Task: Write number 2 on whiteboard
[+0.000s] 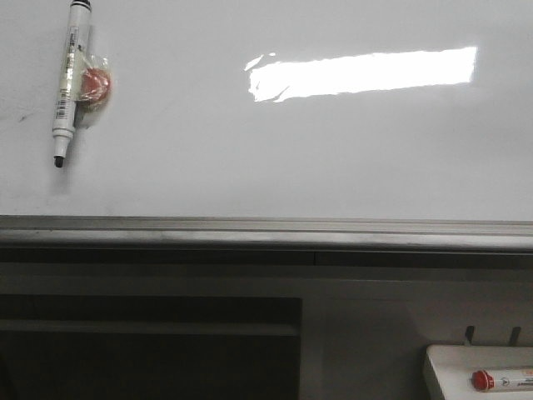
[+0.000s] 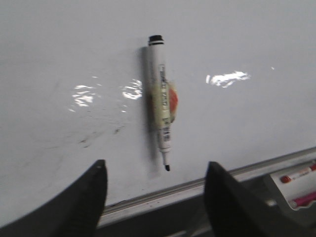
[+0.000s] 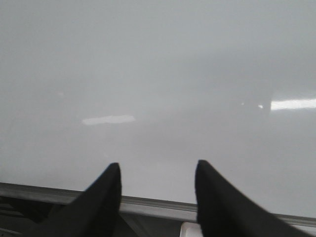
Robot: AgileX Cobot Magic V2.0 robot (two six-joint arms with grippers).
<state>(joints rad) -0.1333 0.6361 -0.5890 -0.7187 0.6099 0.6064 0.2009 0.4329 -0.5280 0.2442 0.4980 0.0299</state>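
Note:
The whiteboard (image 1: 275,150) fills the front view, glossy white with a grey bottom rail (image 1: 266,233) and a bright light reflection (image 1: 366,71). No number 2 shows on it; only small faint dark smudges at its left. A white marker with a black tip (image 1: 68,83) hangs on the board at upper left, stuck by a red holder (image 1: 94,86). In the left wrist view the marker (image 2: 161,106) is ahead of my open, empty left gripper (image 2: 155,170). My right gripper (image 3: 157,170) is open and empty, facing bare board (image 3: 158,74). Neither gripper shows in the front view.
A small white tray (image 1: 479,367) with a red-capped marker (image 1: 500,381) sits below the rail at lower right; it also shows in the left wrist view (image 2: 276,183). A dark recess lies under the rail at lower left (image 1: 150,350).

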